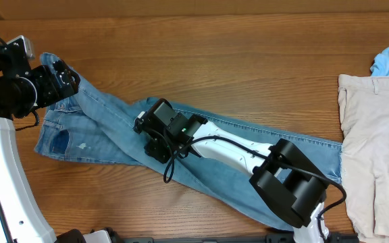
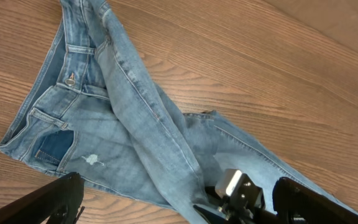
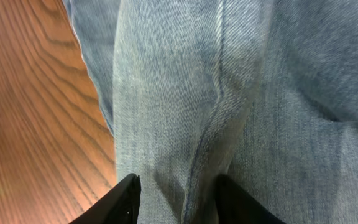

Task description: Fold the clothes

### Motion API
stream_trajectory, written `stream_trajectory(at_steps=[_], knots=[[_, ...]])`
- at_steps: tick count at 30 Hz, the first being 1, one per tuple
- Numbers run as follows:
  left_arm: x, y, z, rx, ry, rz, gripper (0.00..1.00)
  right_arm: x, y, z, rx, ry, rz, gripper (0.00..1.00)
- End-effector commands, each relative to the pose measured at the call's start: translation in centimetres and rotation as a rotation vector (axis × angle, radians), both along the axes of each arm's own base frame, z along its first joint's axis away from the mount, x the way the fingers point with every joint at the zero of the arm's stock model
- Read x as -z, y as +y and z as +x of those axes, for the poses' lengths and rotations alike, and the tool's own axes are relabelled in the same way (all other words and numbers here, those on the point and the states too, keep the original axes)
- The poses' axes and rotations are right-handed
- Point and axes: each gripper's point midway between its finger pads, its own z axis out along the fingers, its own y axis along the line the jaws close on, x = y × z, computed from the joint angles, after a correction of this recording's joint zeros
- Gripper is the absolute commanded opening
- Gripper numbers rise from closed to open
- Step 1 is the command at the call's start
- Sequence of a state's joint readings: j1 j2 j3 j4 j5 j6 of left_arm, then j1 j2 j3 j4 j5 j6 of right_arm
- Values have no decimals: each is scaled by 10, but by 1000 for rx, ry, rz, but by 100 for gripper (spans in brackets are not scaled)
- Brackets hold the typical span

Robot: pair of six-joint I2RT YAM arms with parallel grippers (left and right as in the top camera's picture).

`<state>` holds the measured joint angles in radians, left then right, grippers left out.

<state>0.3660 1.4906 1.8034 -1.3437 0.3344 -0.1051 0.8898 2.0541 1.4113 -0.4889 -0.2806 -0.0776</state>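
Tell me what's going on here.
Light blue jeans lie stretched diagonally on the table, not yet folded. The right claw is down on the middle of the legs, its fingers straddling a ridge of denim; whether it pinches is unclear. The left claw hangs open near the waistband end. Cream trousers lie at the table's right edge.
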Motion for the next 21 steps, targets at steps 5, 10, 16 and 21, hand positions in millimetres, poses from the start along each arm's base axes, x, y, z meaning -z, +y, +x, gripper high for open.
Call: stream_trajectory(at_steps=[5,10,16,21], knots=[[-2,-1,3,7,-9,-8,100,-6,2,9,14,-22,11,4],[-2,-1,3,7,-9,-8,100,-56,-4,36,57,-154,-39,4],[-2,-1,3,7,-9,-8,100,-101,-9,78,18,-368,-73,4],[-2,-1,3,7,-9,-8,100,-128,-36,142,92,-485,-17,4]])
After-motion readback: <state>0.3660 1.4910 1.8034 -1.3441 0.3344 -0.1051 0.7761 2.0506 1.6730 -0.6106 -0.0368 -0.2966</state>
